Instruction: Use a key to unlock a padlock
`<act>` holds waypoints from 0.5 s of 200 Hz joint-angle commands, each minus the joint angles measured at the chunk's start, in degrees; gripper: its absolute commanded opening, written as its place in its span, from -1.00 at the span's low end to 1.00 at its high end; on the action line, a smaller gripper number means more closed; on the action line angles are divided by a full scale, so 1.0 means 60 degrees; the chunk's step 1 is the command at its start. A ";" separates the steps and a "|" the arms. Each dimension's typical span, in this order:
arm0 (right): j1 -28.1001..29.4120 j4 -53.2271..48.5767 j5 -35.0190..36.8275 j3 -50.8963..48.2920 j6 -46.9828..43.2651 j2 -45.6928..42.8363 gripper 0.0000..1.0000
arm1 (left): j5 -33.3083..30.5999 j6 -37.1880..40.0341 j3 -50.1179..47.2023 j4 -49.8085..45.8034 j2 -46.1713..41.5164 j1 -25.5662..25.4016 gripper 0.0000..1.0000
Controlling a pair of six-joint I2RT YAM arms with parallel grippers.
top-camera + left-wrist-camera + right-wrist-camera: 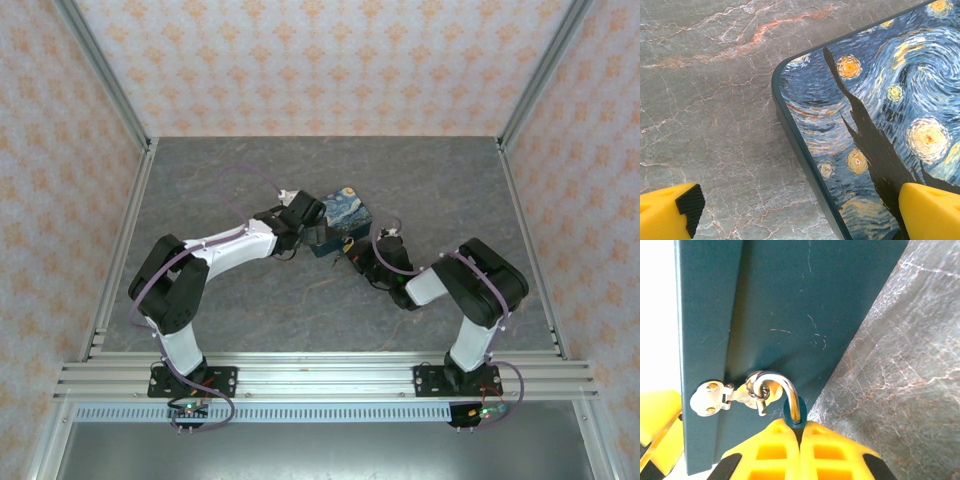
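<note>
Nearest the right wrist lens, the right gripper [799,429] has its yellow fingers [772,452] pressed together, and the padlock [790,409] sits right at their tips. A sliver of its teal body shows, with the silver shackle [777,380] arching up out of it and hooked through the ring of the hasp [710,399] on the dark side wall of the box [810,305]. Whether the fingers pinch the lock's lower end or a key pushed into it is hidden by the fingers themselves. The step in hand looks like unhooking the open shackle from the hasp ring, so the move should follow the shackle's curve. A sideways pull on the hasp ring would bind the shackle or drag the box across the table [905,365]. The left gripper [802,212] hovers over a corner of the painted lid [880,110], fingers wide apart and holding nothing; lowering it to brace the box would stop any swivelling. Move slowly and watch for the shackle's free leg to clear the ring.
</note>
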 commanded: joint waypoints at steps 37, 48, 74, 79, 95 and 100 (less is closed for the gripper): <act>-0.0336 -0.0659 0.1088 0.0142 0.0032 -0.0177 -1.00 | -0.0254 0.0045 -0.0495 -0.0925 0.0351 -0.0039 0.99; -0.0352 -0.0602 0.1155 0.0141 0.0117 -0.0141 -1.00 | -0.0249 0.0044 -0.0511 -0.0898 0.0353 -0.0030 1.00; -0.0380 -0.0365 0.1226 0.0186 0.0353 0.0013 -1.00 | -0.0232 0.0059 -0.0506 -0.0916 0.0366 -0.0033 0.99; -0.0380 -0.0312 0.1216 0.0201 0.0397 0.0049 -1.00 | -0.0223 0.0056 -0.0499 -0.0924 0.0370 -0.0029 0.99; -0.0380 -0.0118 0.1216 0.0230 0.0593 0.0181 -1.00 | -0.0227 0.0059 -0.0498 -0.0918 0.0385 -0.0029 1.00; -0.0391 -0.0016 0.1216 0.0219 0.0684 0.0244 -1.00 | -0.0236 0.0059 -0.0495 -0.0916 0.0381 -0.0029 1.00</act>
